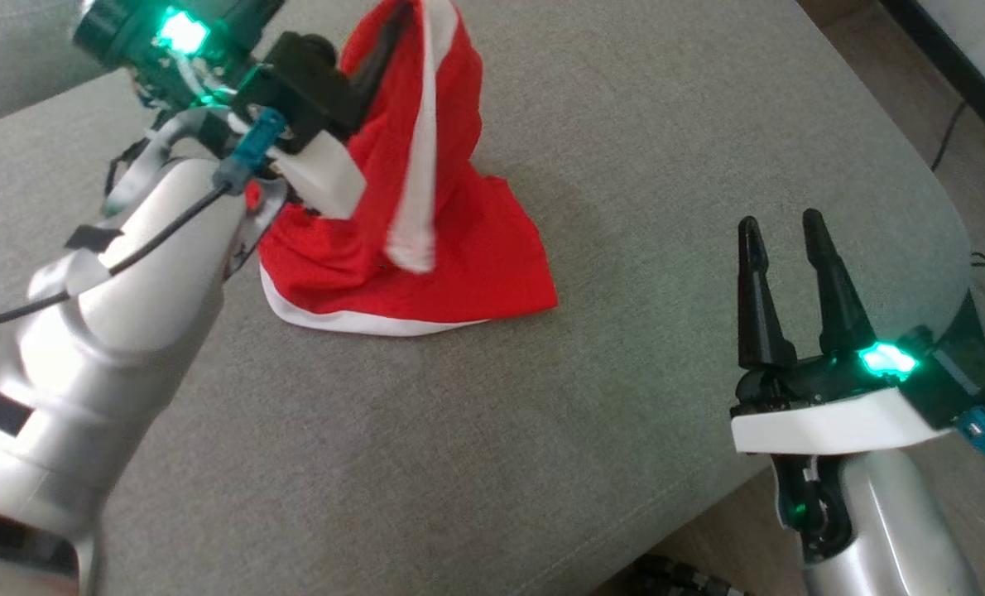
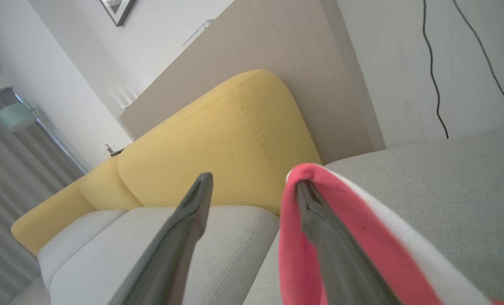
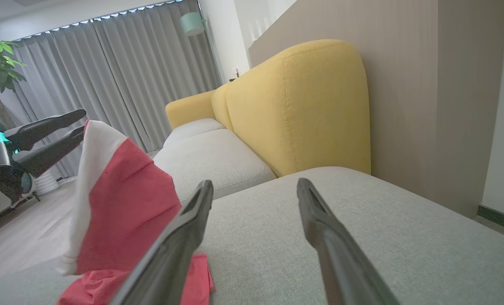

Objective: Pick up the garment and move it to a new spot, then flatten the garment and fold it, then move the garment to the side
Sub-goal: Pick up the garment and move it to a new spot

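While left gripper (image 1: 386, 37) has the garment (image 1: 459, 240) hoisted by its top, the lower half sits bunched on the grey seat cushion (image 1: 542, 430). That's head view. Red fabric, white stripe, white hem. The hem edge touches the cushion, so it's not clear of the surface. Right gripper (image 1: 780, 223) sits near the cushion's right edge, well apart from the garment, fingers apart, empty.

Left wrist view: jaws spread, nothing between them. Garment is draped over one finger (image 2: 328, 245) like a hook; the other finger (image 2: 188, 224) is bare. So hooked, not pinched. Yellow backrest (image 2: 218, 148) behind.

Right wrist view: right fingers apart over bare cushion. Garment is off to that view's left, its peak hanging from the left gripper, the rest pooled on the cushion.

Status, my read: step one in progress only. Lift is over, left gripper is letting the garment go. Remaining: finish the release here, flatten, fold, move aside. A one-finger hold looks weak, and the fabric could slide off during the release. Right arm is idle, probably needed for flattening.
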Motion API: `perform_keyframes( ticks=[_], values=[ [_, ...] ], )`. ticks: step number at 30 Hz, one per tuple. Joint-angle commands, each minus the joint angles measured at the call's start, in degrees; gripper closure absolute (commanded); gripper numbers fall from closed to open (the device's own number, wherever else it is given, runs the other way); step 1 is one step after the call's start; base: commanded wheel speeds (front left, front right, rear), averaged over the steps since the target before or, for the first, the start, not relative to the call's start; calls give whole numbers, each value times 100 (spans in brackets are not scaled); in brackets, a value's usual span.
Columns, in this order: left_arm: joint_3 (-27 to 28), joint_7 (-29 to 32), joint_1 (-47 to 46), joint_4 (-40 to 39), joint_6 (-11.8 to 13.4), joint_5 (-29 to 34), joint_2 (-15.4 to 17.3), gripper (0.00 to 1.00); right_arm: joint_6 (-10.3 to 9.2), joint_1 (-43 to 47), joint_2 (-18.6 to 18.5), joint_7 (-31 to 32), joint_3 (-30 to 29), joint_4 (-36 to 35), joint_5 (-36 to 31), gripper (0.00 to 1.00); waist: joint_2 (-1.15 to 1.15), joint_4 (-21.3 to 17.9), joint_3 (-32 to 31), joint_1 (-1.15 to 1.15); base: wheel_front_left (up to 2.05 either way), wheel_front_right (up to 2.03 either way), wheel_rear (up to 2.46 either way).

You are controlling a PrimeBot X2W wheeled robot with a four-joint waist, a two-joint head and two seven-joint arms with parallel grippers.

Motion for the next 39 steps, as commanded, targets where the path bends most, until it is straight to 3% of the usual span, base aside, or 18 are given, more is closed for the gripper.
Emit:
perform_keyframes(
  ticks=[1,6,14,18,24,29,30,33,39],
  values=[
    [246,-135,-448,36,84,5,138,0,-4,-178,-32,-36,173,-223,49,0,0,11,47,-1,0,0,0],
    [215,-363,-546,474,12,-51,83,0,-4,-166,-32,-36,159,-219,-19,0,0,238,33,-1,0,0,0],
    [-107,-234,-549,756,-369,-215,93,0,-4,-158,-32,-36,113,-194,-100,0,0,612,-87,-1,0,0,0],
    [-85,-321,-455,773,-328,-317,153,0,-4,-164,-32,-36,88,-167,-153,0,0,847,-188,-1,0,0,0],
    [241,-712,195,594,218,-601,269,0,-4,-111,-32,-36,-70,-59,-337,0,0,1337,-371,-1,0,0,0],
    [624,-1071,1221,149,856,-986,323,0,-4,16,-32,-36,-302,66,-536,0,0,1845,-541,-1,0,0,0],
    [758,-1175,1693,-79,1092,-1141,303,0,-4,72,-32,-36,-413,128,-625,0,0,2063,-610,-1,0,0,0],
    [927,-1287,2409,-478,1425,-1323,239,0,-4,149,-32,-36,-544,231,-763,0,0,2335,-676,-1,0,0,0],
    [1150,-1362,3607,-1147,1855,-1480,-13,0,-4,213,-32,-36,-673,442,-898,0,0,2662,-711,-1,0,0,0]
  ],
)
